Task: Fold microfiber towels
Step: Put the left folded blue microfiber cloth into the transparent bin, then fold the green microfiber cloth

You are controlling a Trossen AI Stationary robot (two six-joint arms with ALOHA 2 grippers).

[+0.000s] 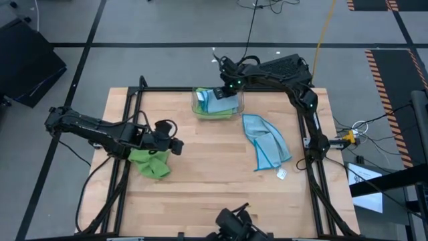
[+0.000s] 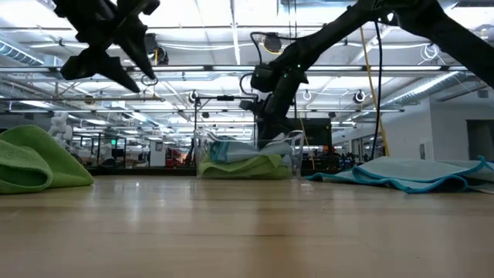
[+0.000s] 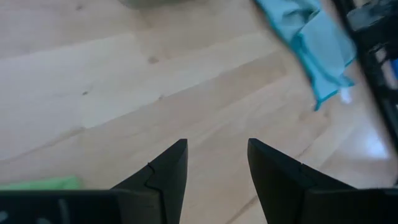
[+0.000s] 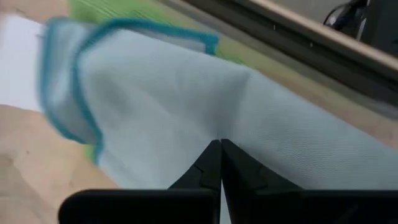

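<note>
My left pincer [image 1: 179, 145] hung open over bare desk [image 1: 207, 181] beside a crumpled green towel [image 1: 151, 163]. Loose blue towel [image 1: 266, 142] lay rightward. Far edge: my right pincer [image 1: 219, 93] pinched shut on a blue towel [image 4: 186, 99] in the bin [image 1: 217, 104].

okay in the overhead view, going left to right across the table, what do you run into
Green towel under the left end effector → clear bin with the right end effector pinching a blue towel in it → blue towel lying on the table.
</note>
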